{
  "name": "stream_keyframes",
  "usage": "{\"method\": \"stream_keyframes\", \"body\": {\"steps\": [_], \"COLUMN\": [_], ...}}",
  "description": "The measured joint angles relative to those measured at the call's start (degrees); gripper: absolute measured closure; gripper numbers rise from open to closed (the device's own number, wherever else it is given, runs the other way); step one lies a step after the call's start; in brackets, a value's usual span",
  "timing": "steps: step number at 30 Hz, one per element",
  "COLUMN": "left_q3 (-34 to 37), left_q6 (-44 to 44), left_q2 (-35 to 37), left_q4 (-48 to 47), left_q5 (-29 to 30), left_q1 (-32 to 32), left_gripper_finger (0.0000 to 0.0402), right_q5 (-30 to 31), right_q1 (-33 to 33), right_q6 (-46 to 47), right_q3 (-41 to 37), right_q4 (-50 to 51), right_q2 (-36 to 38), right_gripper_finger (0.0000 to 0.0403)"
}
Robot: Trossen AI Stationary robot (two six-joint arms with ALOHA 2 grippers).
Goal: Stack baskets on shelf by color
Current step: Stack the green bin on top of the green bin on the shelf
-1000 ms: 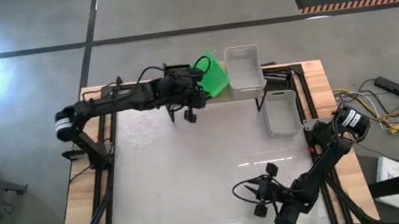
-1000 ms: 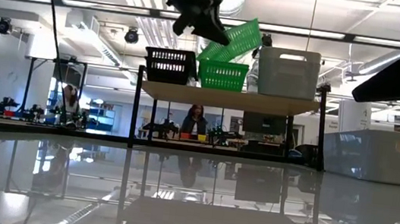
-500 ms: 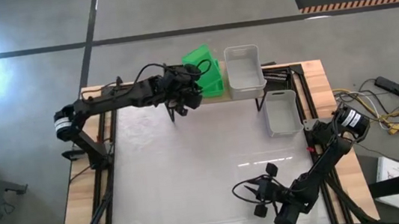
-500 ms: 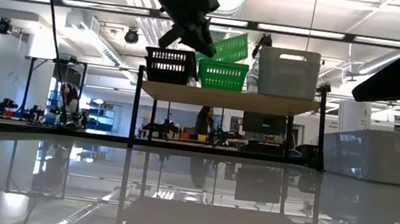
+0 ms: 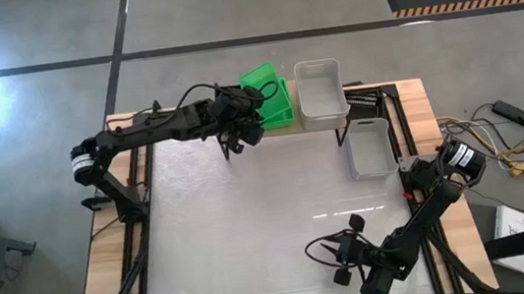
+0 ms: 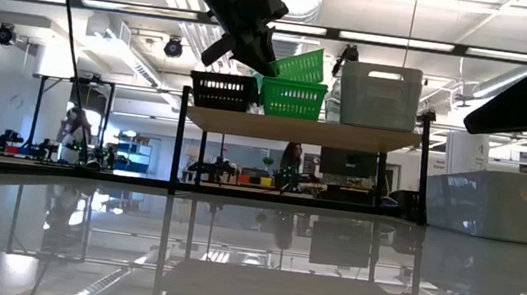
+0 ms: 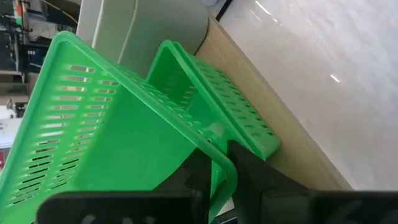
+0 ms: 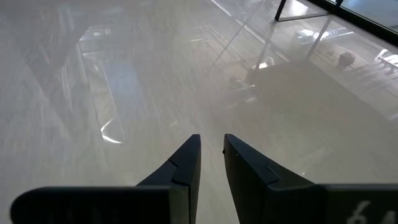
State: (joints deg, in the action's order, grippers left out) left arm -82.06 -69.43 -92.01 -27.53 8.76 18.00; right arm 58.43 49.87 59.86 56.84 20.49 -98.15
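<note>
My left gripper [image 5: 256,113] [image 6: 257,58] is over the shelf [image 6: 301,129], shut on a bright green slotted basket [image 5: 259,76] [image 7: 112,124]. That basket tilts over a second green basket [image 6: 294,99] [image 7: 227,102] standing on the shelf top. A black slotted basket [image 6: 222,87] stands beside it on the shelf, hidden under the arm in the high view. On the other side stands a white basket [image 5: 320,91] [image 6: 381,94]. My right gripper [image 5: 338,252] [image 8: 212,140] is shut and waits low near the table's near edge. My left gripper pinches the tilted green basket's rim [image 7: 219,158] at one short end, with one finger [image 7: 198,177] inside the wall and one [image 7: 252,171] outside. In the low view it comes slanting down from above. The basket is tilted, its lower end dipping into the green basket on the shelf.
Another white basket [image 5: 371,146] [image 6: 503,205] stands on the table by its right edge, just in front of the shelf. The glossy tabletop [image 5: 250,218] lies between the two arms. Beyond the table the room shows benches and people far off.
My left gripper has moved toward the table's left and a little down, carrying the green basket. The basket, steeply tipped a second ago, now lies flatter and lower, over the green basket on the shelf. The gripper has stayed shut on it.
</note>
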Motion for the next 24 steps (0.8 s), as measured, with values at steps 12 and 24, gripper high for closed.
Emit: {"method": "stream_keyframes", "body": {"steps": [12,24], "left_q3": [0.0,0.02], "left_q6": [0.02,0.17], "left_q2": [0.03,2.65], "left_q4": [0.02,0.04], "left_q5": [0.56,0.55], "left_q1": [-0.04,-0.78], "left_gripper_finger": [0.0364,0.0297], "right_q5": [0.0,0.0], "right_q1": [0.0,0.0], "right_q6": [-0.04,-0.33], "right_q3": [0.0,0.0], "right_q4": [0.02,0.07], "right_q2": [0.0,0.0], "right_gripper_finger": [0.0339,0.0339]}}
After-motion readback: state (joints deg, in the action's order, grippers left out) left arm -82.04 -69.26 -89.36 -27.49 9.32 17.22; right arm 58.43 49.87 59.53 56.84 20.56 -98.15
